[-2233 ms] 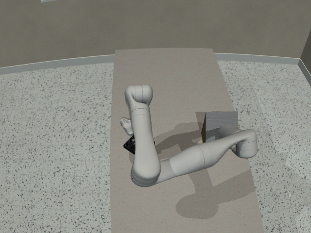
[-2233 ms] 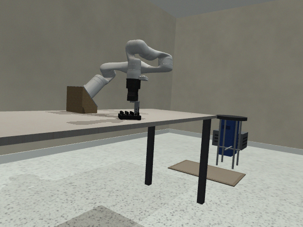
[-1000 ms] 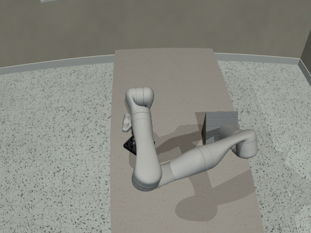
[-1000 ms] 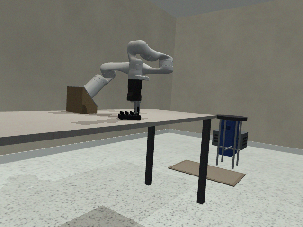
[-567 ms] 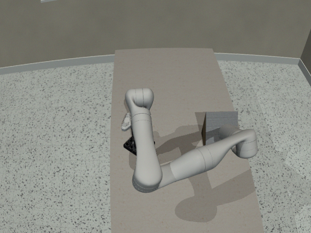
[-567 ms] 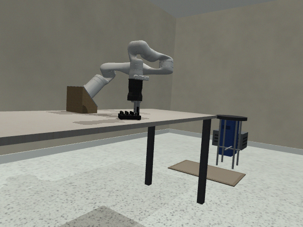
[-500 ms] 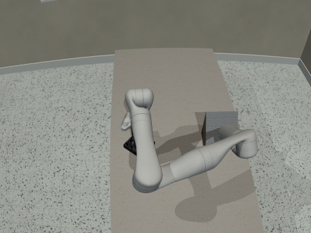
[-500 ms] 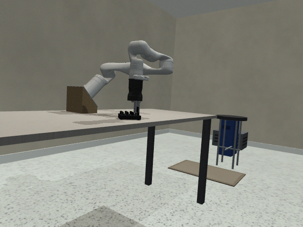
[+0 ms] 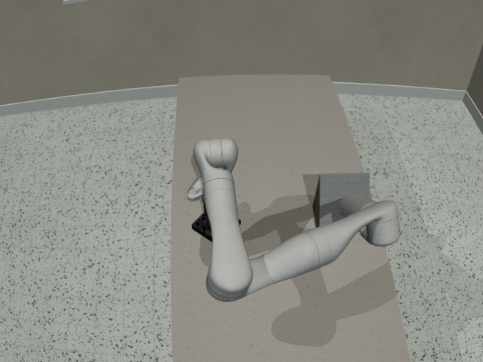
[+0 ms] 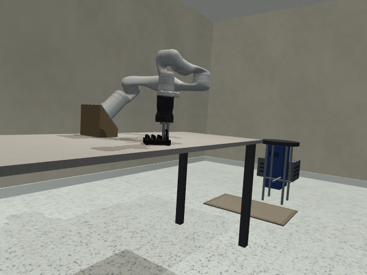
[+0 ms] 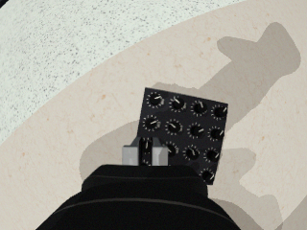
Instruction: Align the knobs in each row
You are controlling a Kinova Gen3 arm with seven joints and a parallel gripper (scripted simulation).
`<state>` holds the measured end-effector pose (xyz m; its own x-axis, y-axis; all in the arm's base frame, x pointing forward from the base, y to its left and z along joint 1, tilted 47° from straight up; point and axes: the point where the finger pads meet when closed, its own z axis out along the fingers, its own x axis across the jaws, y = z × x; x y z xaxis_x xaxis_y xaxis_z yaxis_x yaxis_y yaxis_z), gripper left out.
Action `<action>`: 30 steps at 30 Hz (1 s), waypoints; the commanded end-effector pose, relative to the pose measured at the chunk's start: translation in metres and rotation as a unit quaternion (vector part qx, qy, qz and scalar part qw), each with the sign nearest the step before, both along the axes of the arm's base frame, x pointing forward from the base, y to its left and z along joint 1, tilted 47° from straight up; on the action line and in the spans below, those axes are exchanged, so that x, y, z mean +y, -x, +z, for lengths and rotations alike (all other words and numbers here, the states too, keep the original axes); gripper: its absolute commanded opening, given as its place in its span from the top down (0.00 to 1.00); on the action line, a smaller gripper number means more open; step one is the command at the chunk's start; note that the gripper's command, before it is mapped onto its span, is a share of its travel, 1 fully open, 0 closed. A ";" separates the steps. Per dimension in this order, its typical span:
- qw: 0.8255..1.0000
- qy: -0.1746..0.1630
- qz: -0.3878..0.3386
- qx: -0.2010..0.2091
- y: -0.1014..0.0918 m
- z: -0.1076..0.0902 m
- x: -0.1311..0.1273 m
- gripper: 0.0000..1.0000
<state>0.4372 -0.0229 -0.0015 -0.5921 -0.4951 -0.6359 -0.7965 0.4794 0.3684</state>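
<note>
The knob box (image 9: 200,225) (image 10: 156,142) (image 11: 184,140) sits on the bench (image 9: 265,117) (image 10: 207,140) (image 11: 62,144), beneath my gripper (image 10: 165,137) (image 11: 146,147). I have the fingers closed around one edge knob (image 11: 146,146), its white line showing between them.

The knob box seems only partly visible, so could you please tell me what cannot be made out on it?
- Knob names on the knob box: too small in the wrist view.
- Knobs near the box's lower left, wrist view: behind the jaws and gripper body.
- Most of the box, top view: under the arm.
- Knob lines, exterior view: too small.
</note>
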 end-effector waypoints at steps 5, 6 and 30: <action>1.000 -0.003 -0.018 0.019 0.000 0.001 0.000 0.70; 1.000 -0.003 -0.018 0.019 0.000 0.001 0.000 0.70; 0.996 -0.011 -0.062 0.067 0.000 0.001 0.000 0.70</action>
